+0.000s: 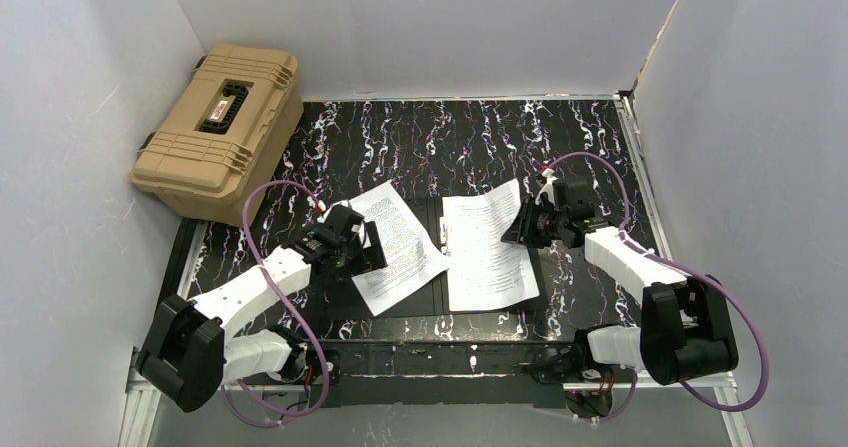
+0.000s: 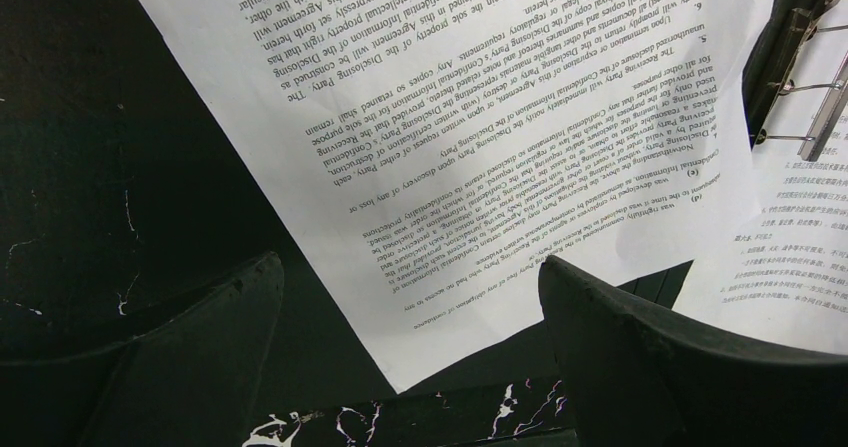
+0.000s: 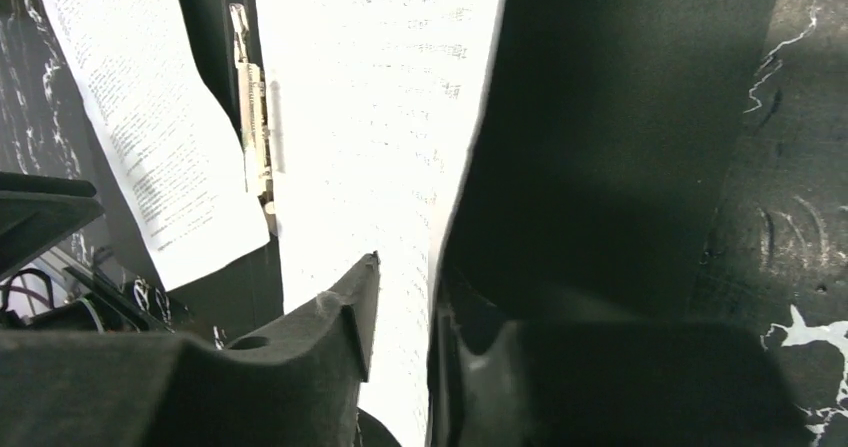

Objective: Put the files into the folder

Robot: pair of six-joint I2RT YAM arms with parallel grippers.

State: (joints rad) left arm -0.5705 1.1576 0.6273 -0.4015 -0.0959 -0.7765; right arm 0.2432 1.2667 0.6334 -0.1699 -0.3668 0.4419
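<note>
The folder (image 1: 422, 303) lies open and flat, black inside up, with a metal clip (image 1: 443, 232) along its spine. Two files lie on it. The left sheet (image 1: 400, 242) sits askew on the left half, and its printed text fills the left wrist view (image 2: 480, 147). The right sheet (image 1: 487, 252) covers the right half (image 3: 370, 117). My left gripper (image 1: 368, 247) hovers wide open over the left sheet's near corner (image 2: 410, 267), holding nothing. My right gripper (image 1: 515, 229) is at the right sheet's right edge, its jaws a narrow gap apart with paper showing between them (image 3: 408, 267).
A tan ribbed hard case (image 1: 220, 132) stands at the back left, overhanging the black marbled table (image 1: 450, 137). White walls close in the left, back and right sides. Purple cables loop beside both arms.
</note>
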